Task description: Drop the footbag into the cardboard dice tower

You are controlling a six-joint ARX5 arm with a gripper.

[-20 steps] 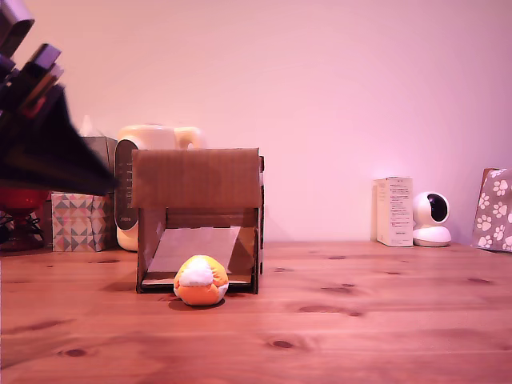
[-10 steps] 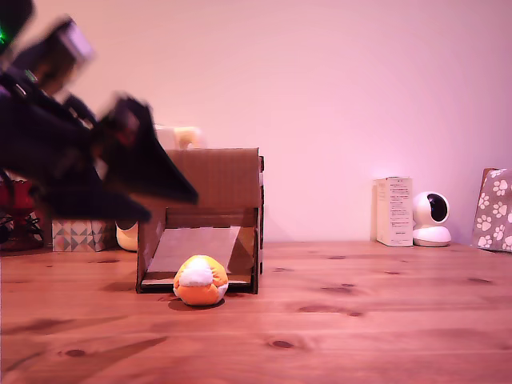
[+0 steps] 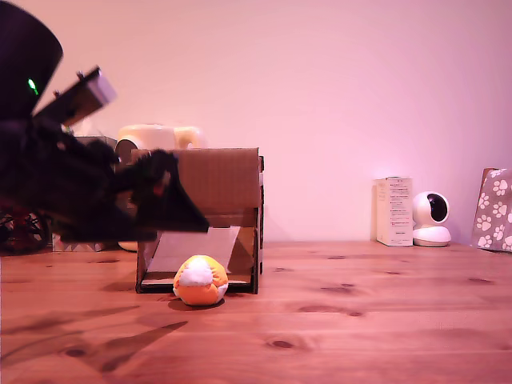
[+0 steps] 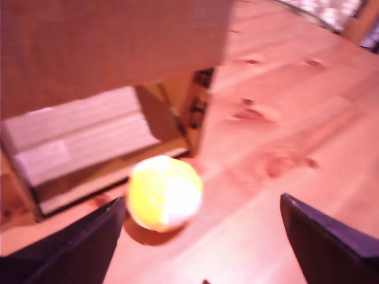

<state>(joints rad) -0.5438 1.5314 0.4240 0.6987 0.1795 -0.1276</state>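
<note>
Hovering with my gripper jaws wide apart, I see the footbag ahead, touching the tower opening.

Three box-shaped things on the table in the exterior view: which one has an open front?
The cardboard dice tower, behind the footbag: its lower front opens onto a sloped ramp. The white box beside the small camera and the paw-print box show closed faces.

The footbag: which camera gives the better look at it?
The exterior view: the footbag is sharp, sitting on the table at the cardboard dice tower's lower opening. The wrist view shows it larger but blurred, between the open gripper's two dark fingers.
</note>
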